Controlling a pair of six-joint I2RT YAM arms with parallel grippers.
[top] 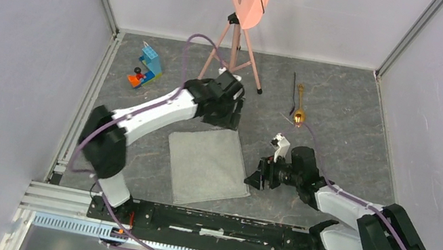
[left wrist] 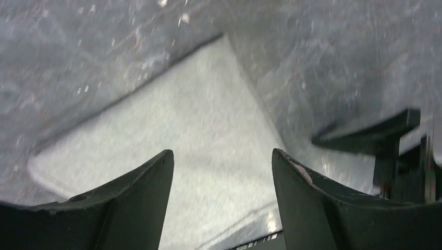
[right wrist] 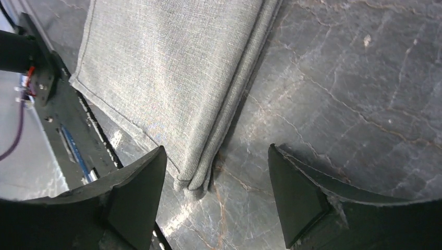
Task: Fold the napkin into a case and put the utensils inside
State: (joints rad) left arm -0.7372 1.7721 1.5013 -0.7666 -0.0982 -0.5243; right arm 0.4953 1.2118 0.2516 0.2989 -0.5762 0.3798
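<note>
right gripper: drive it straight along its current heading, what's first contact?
Likely the folded edge of the napkin, just ahead of the open right gripper; depth unclear, so maybe the table first.

White arms carry black joints and purple cables (fingers perhaps dark green).

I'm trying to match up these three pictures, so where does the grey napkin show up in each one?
Top external: the napkin lies flat mid-table.
Left wrist: the napkin fills the middle, above the left fingers.
Right wrist: the napkin is at upper left, its layered corner between the right fingers.
Shared landmark: the dark marbled table around it.
</note>
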